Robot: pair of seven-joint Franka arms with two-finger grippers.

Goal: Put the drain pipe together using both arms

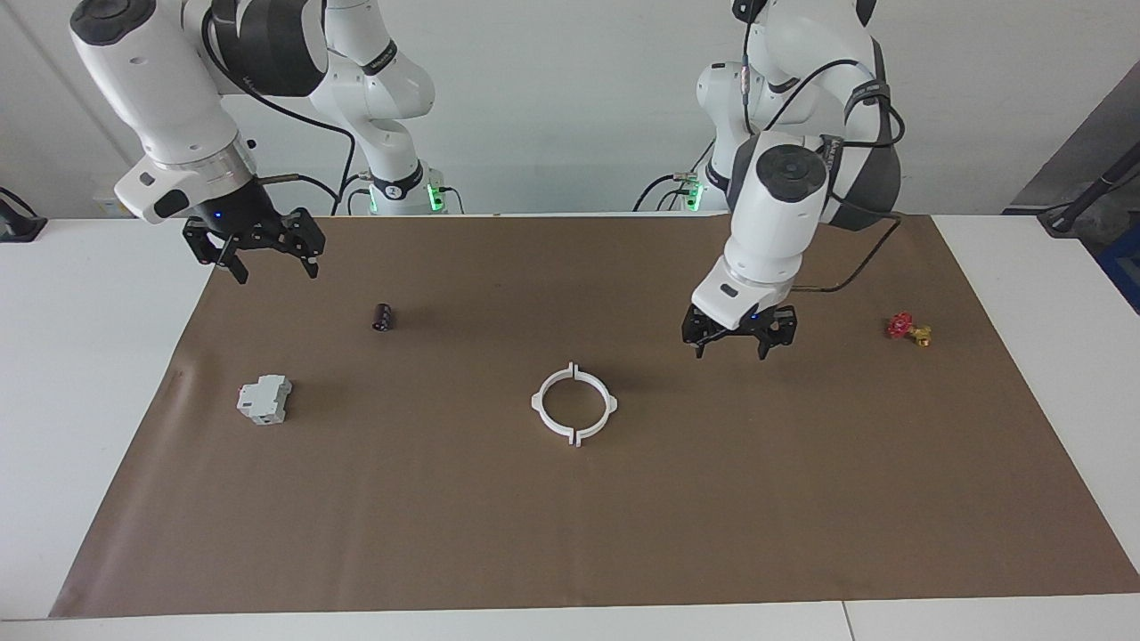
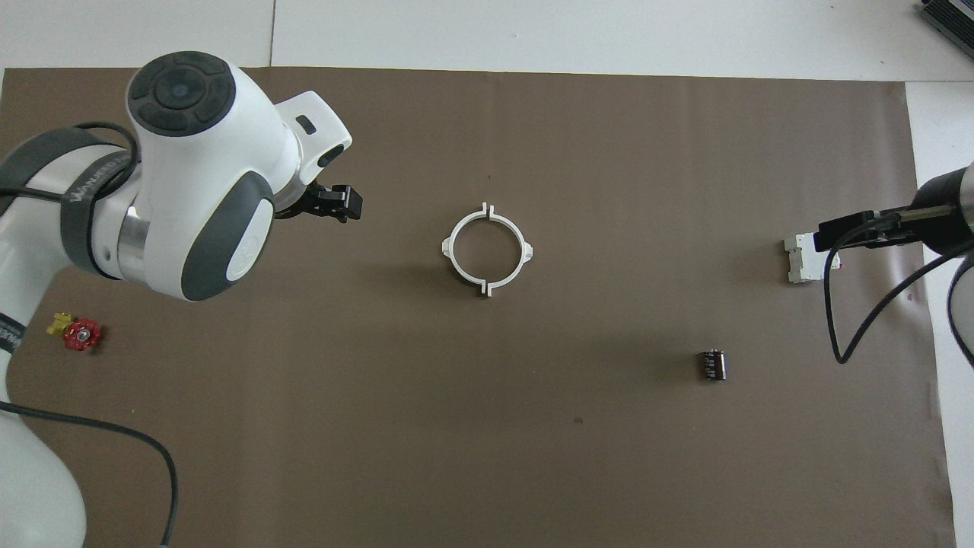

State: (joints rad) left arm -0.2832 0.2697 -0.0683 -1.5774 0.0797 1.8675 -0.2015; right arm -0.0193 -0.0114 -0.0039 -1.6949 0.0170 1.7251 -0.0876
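A robotics lab, plainly — two white jointed arms [image 1: 766, 205] bolted at the edge of a white surface [image 1: 1024, 356], cables trailing, green status lights at their bases. Brown paper sheet [image 1: 570, 516] taped flat as a work mat, bare white wall above — nothing domestic anywhere.

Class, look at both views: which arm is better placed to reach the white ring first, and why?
Probably the left. The left gripper, open, hangs over the mat just beside the drain pipe. The right gripper, also open, is raised at the mat's edge above the grey block, much farther from the ring.
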